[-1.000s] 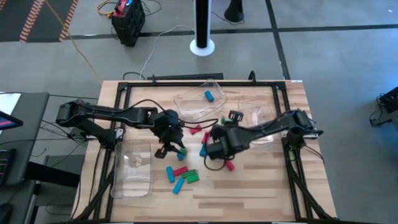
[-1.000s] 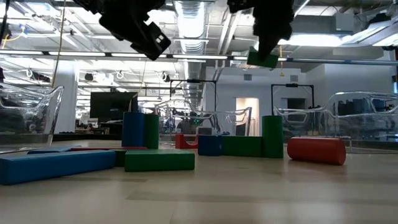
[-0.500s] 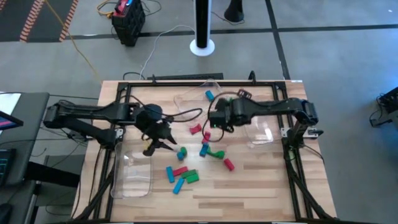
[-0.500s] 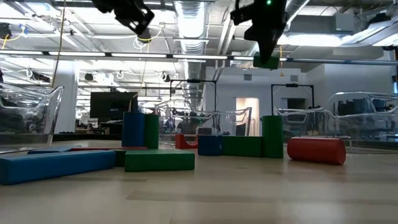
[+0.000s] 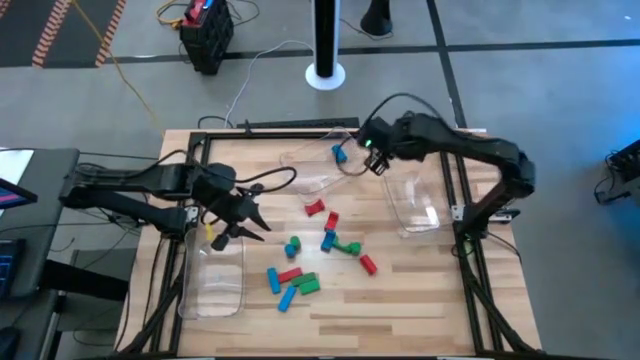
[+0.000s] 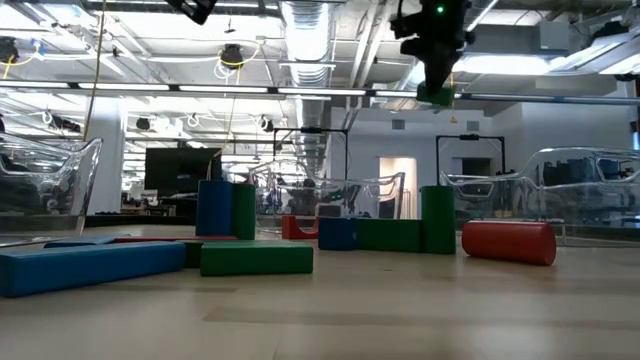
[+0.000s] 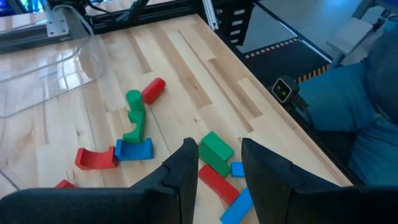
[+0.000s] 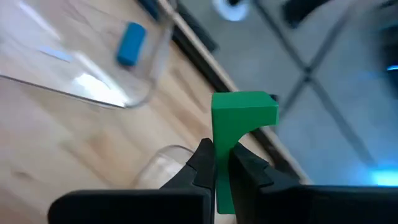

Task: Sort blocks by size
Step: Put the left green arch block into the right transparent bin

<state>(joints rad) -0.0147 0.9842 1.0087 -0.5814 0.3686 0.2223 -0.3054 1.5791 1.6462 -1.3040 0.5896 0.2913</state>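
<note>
The right tool (image 8: 222, 163) is clamped tight on a green block (image 8: 239, 121) and hangs above the desk (image 5: 420, 300) at about 1 o'clock, over the gap between two clear trays; the tray at 12 o'clock (image 5: 318, 165) holds one blue block (image 5: 337, 154). The left tool (image 7: 219, 163) hovers at 9 o'clock over a third tray's (image 5: 215, 280) far edge, fingers partly apart, holding nothing that shows. The other blocks (image 5: 300, 275) lie scattered from the desk's middle toward 6 o'clock.
</note>
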